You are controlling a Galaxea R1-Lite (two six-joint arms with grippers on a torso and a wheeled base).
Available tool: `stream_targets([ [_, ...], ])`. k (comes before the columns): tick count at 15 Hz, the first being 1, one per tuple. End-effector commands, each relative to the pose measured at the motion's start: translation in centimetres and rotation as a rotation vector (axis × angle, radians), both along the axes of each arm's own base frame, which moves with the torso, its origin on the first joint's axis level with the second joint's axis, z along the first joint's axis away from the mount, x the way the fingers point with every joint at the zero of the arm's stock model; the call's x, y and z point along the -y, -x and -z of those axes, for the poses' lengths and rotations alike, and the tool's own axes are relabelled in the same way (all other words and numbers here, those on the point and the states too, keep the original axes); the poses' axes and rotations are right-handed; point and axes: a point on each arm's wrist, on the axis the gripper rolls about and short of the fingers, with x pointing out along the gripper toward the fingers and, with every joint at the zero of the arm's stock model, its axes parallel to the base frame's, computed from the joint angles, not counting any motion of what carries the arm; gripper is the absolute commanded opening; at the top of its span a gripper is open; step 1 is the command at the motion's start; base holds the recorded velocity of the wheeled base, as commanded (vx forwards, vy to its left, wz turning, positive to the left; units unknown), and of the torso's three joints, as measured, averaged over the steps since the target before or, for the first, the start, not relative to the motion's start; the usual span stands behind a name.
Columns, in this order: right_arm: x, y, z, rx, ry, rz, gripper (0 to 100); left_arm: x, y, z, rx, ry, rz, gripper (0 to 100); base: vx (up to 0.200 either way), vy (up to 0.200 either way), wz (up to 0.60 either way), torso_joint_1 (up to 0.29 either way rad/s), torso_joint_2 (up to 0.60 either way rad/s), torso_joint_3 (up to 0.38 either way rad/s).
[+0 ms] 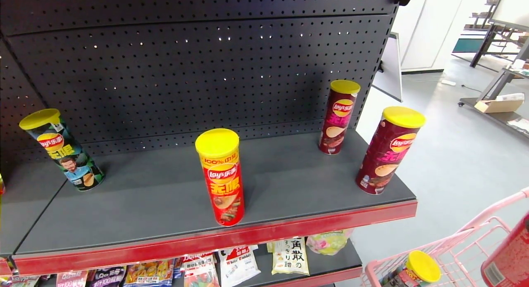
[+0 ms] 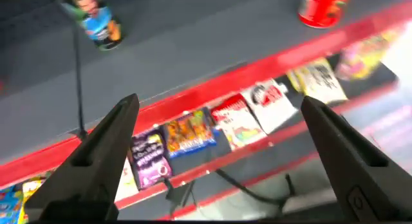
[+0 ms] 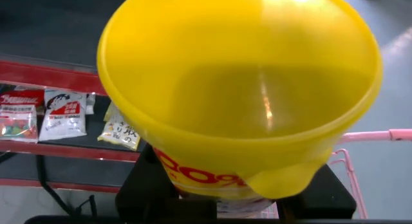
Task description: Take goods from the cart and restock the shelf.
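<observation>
Several yellow-lidded chip cans stand on the grey shelf (image 1: 165, 196): a green one (image 1: 62, 150) at the left, a red one (image 1: 222, 177) at the front centre, and two maroon ones (image 1: 339, 117) (image 1: 388, 150) at the right. My right gripper (image 3: 235, 199) is shut on a red chip can (image 3: 238, 89), whose yellow lid is close to the camera; that can (image 1: 510, 254) appears over the pink cart (image 1: 467, 237). Another can (image 1: 417, 268) lies in the cart. My left gripper (image 2: 222, 159) hangs open, holding nothing, in front of the shelf's red edge (image 2: 212, 89).
The lower shelf holds snack bags (image 1: 285, 256) (image 2: 187, 134). A black pegboard (image 1: 198, 72) backs the shelf. Between the red can and the maroon cans the shelf top is bare. Grey floor (image 1: 454, 155) opens to the right, with tables far off.
</observation>
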Motion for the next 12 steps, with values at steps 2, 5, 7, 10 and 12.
stream_targets([
  [2, 0.0, 0.4, 0.4, 0.009, -0.004, -0.01, 0, 0.0, -0.1, 1.0, -0.007, 0.001, -0.012, 100, 0.0, 0.0, 0.6, 0.002, 0.0, 0.0],
  [5, 0.0, 0.4, 0.4, 0.001, -0.004, -0.011, 0, 0.0, -0.1, 1.1, -0.005, 0.003, -0.011, 100, 0.0, 0.0, 0.4, 0.006, 0.0, 0.0],
  [7, -0.1, -0.5, -0.1, -0.013, -0.004, -0.025, 0, 0.0, 0.1, 1.8, -0.008, 0.055, -0.009, 100, 0.0, 0.0, 0.0, 0.0, 0.0, 0.0],
  [10, -1.0, -3.2, -2.0, -0.028, -0.019, -0.124, 0, -0.2, 1.4, 3.5, 0.069, 0.111, 0.01, 100, 0.0, 0.0, 0.0, 0.0, 0.0, 0.0],
  [12, -2.3, -6.4, -3.9, -0.033, -0.044, -0.226, 0, -0.2, 1.2, 4.0, 0.081, 0.163, 0.006, 100, 0.0, 0.0, 0.0, 0.0, 0.0, 0.0],
])
